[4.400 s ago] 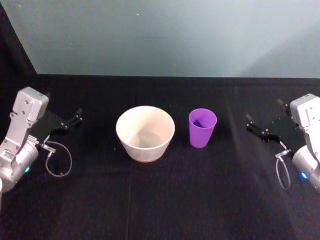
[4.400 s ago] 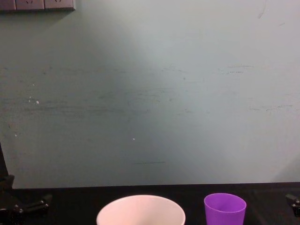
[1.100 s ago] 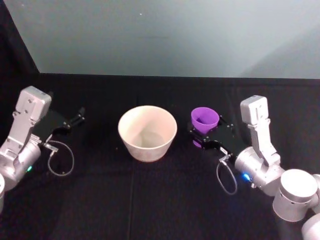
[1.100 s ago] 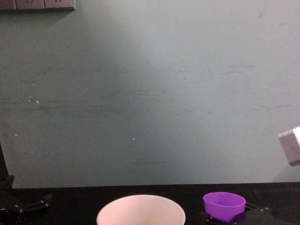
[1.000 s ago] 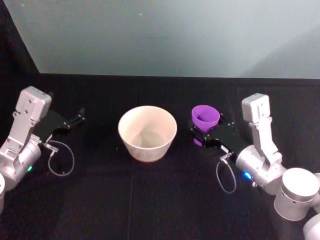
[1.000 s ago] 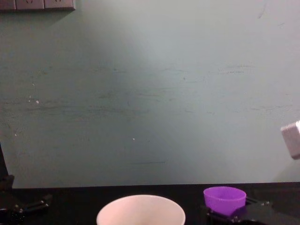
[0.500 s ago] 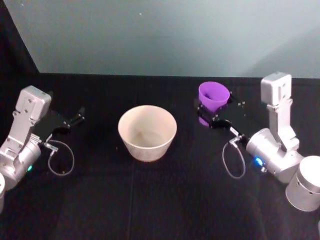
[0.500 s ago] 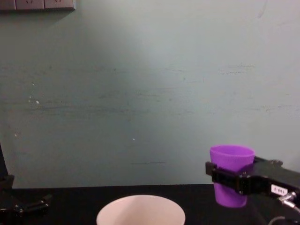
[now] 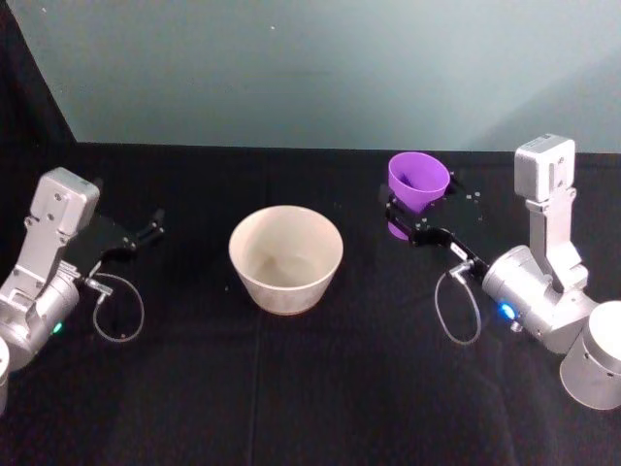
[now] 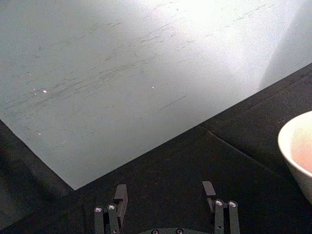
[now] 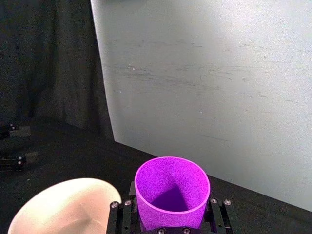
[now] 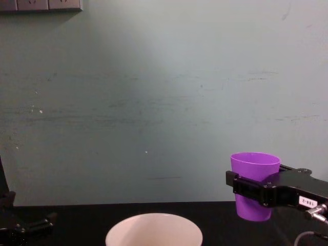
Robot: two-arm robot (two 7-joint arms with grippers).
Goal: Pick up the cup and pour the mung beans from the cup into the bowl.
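Note:
The purple cup (image 9: 418, 180) is held upright in the air, to the right of the bowl and a little behind it. My right gripper (image 9: 417, 214) is shut on the cup, its black fingers clasping the lower wall of the cup (image 12: 254, 164) (image 11: 171, 187). The right gripper (image 12: 256, 190) (image 11: 171, 218) holds it about level with the rim of the pale bowl (image 9: 285, 289) (image 12: 154, 231) (image 11: 63, 207). The mung beans are hidden; the cup's inside shows plain purple. My left gripper (image 9: 146, 231) (image 10: 165, 202) rests open at the table's left, with nothing between its fingers.
A black cloth covers the table (image 9: 310, 388) and a pale green wall (image 12: 154, 102) stands behind it. A loose cable loop (image 9: 116, 311) hangs by the left arm and another (image 9: 456, 311) by the right arm. The bowl's edge (image 10: 297, 151) shows near the left gripper.
My right gripper, shut on the cup, has lifted it off the table and carried it up and slightly back. The left arm and the bowl have stayed put.

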